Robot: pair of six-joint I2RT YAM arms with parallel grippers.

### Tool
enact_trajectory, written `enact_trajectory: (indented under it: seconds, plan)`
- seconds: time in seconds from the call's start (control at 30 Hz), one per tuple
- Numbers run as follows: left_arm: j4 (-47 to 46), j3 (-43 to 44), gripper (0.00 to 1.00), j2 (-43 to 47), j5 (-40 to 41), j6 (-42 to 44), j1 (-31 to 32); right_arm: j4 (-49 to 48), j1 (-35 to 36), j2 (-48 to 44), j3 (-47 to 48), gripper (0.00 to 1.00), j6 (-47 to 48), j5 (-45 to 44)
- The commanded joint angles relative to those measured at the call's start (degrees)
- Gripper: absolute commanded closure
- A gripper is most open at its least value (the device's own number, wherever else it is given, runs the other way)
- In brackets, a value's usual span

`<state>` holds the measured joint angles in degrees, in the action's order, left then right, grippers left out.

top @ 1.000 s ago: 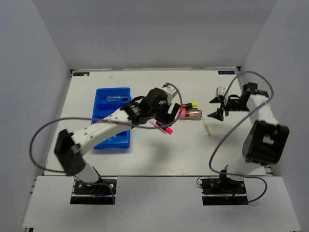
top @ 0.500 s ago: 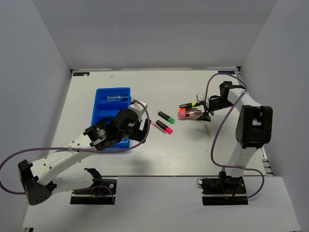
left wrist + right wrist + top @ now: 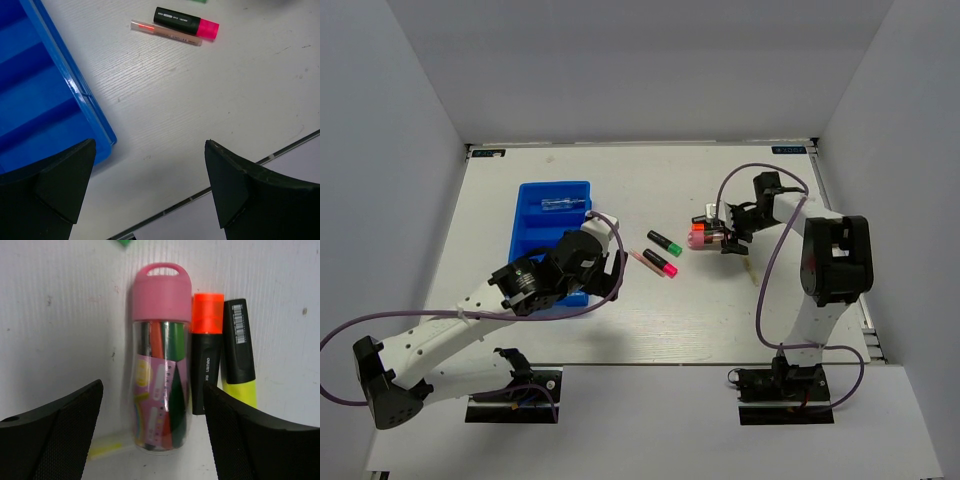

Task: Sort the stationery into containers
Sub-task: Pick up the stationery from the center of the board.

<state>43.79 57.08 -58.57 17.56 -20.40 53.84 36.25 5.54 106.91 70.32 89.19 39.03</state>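
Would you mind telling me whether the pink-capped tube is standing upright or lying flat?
Lying flat: the tube shows its full length on the table, cap on, beside the orange highlighter.

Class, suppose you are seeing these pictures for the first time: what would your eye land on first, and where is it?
The blue rectangular plastic tray stands out at the left, with the left gripper open by its near right corner. On the right, the open right gripper is poised over a clear tube with a pink cap, which lies beside an orange-capped black highlighter.
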Motion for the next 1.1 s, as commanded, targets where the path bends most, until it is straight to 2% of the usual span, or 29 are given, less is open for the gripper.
enact_trajectory:
  seconds: [0.0, 0.07, 0.23, 0.4, 0.5, 0.53, 0.57, 0.63, 0.67, 0.73, 0.87, 0.97, 1.0, 1.07]
  plan:
    - [0.42, -0.57, 0.0, 1.96, 0.02, -0.78, 0.03, -3.9, 1.05, 1.01, -0.63, 0.17, -3.23, -5.27]
    - [0.33, -0.83, 0.0, 2.14, -0.07, -1.13, 0.03, -3.12, 1.57, 1.8, 0.25, 0.17, -3.58, -7.81]
    - [0.6, -0.74, 0.0, 3.02, -0.42, -1.57, 0.03, 3.55, 2.63, 3.74, 3.42, 0.29, -1.21, -12.13]
    - [0.68, -1.09, 0.0, 3.28, -0.6, -2.01, 0.12, 2.43, 4.47, 2.07, -0.8, 0.35, -1.46, -16.34]
    - [0.77, -0.83, 0.0, 3.46, -0.51, -2.19, 0.38, 0.58, 6.14, 1.81, -3.0, 0.54, -1.91, -18.63]
    - [1.12, -0.66, 0.0, 3.81, -0.08, -2.36, 0.82, 0.49, 6.58, 1.46, -3.44, 0.63, -1.82, -19.59]
    - [1.21, -0.39, 0.0, 3.9, 0.02, -2.36, 0.91, -0.29, 7.02, 1.19, -4.4, 0.77, -1.82, -19.95]
    - [2.35, 0.57, 0.0, 4.42, 0.72, -2.45, 1.52, -0.83, 7.82, 0.32, -5.98, 0.88, -1.82, -20.3]
    - [2.96, 0.84, 0.0, 4.6, 0.98, -2.36, 1.61, -0.39, 8.08, -0.56, -6.25, 0.98, -1.74, -20.3]
    - [3.75, 2.33, 0.0, 5.3, 1.33, -2.1, 1.79, 0.75, 8.43, -2.32, -5.73, 1.0, -2.35, -19.43]
    - [5.95, 5.05, 0.0, 6.62, 3.26, -0.78, 1.88, 9.26, 9.66, -8.55, -1.69, 1.0, -5.16, -14.35]
    - [5.87, 6.55, 0.0, 8.02, 5.28, 0.54, 1.88, 13.75, 12.02, -11.72, 6.02, 1.0, -10.69, -9.35]
    - [5.35, 6.55, 0.0, 9.07, 5.55, 1.06, 1.88, 14.28, 12.47, -12.08, 7.71, 1.0, -15.75, -8.19]
    - [0.98, 5.59, 0.0, 11.54, 5.64, 1.77, 1.88, 17.0, 15.62, -10.86, 15.68, 1.0, -19.47, -3.21]
